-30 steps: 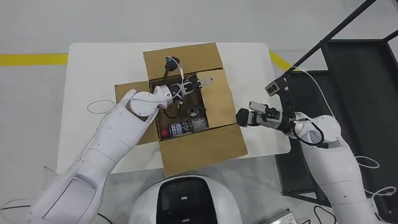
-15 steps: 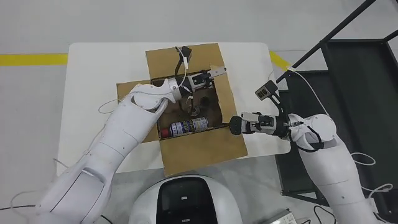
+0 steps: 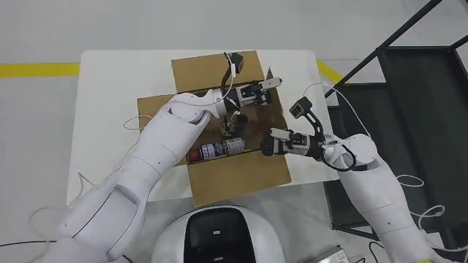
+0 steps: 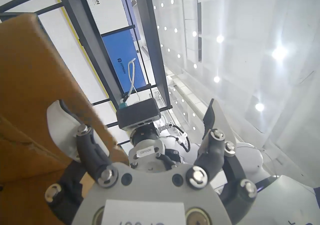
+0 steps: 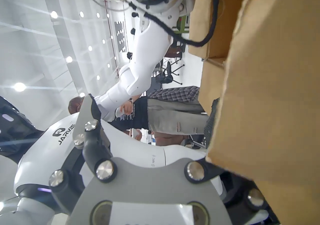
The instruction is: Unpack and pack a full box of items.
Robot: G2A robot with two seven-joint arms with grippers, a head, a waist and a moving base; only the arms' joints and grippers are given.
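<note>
Cardboard box (image 3: pixel 241 172) flap sits just beside the left gripper (image 3: pixel 268 88), fingers spread, arm stretched across; right gripper (image 3: pixel 269 145) spreads too, flap edge touching.

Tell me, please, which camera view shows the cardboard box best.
The top view: it takes in the whole open cardboard box from above, interior included. The left wrist view gives just one brown wall up close; the right wrist view, a flap edge at close range.

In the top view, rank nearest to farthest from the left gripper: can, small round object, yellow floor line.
1. Small round object, middle of the box, by the left gripper.
2. Can, lying in the box nearer the robot.
3. Yellow floor line, far left.
</note>
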